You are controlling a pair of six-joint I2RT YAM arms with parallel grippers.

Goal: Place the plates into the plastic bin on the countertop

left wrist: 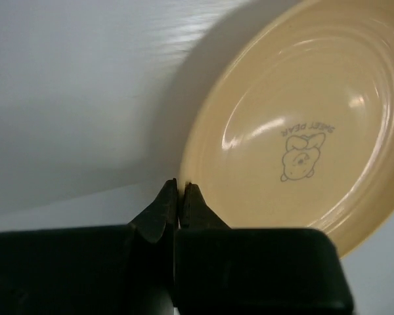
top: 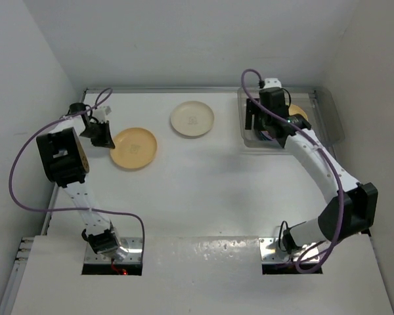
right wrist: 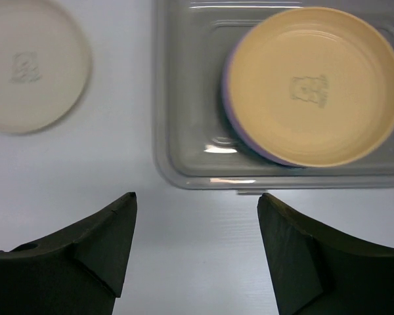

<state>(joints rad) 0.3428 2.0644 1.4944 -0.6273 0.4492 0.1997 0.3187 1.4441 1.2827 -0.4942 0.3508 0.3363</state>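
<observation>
- My left gripper point(left wrist: 179, 194) was pinched fully shut, its two dark fingertips pressed together with only a hairline slit between them.
- The loose yellow-orange plate point(left wrist: 302, 131) lay just beyond those tips and off to their right; its near rim met the tips, and I could not tell whether the rim was caught between them; a small printed bear showed in the plate's well.
- My right gripper point(right wrist: 197, 197) stood wide apart, nothing between its fingers but bare white countertop point(right wrist: 118, 157).
- The plastic bin point(right wrist: 184, 98), clear with rounded corners, sat straight ahead of the right gripper; its near rim lay just past the fingertips.
- Inside the bin, ahead and to the right of the right gripper, the binned yellow-orange plate point(right wrist: 312, 85) rested on top of a lavender plate point(right wrist: 228, 105), of which only a sliver of rim showed.
- A cream plate point(right wrist: 33, 65) lay on the countertop ahead and to the left of the right gripper, outside the bin and apart from it.
</observation>
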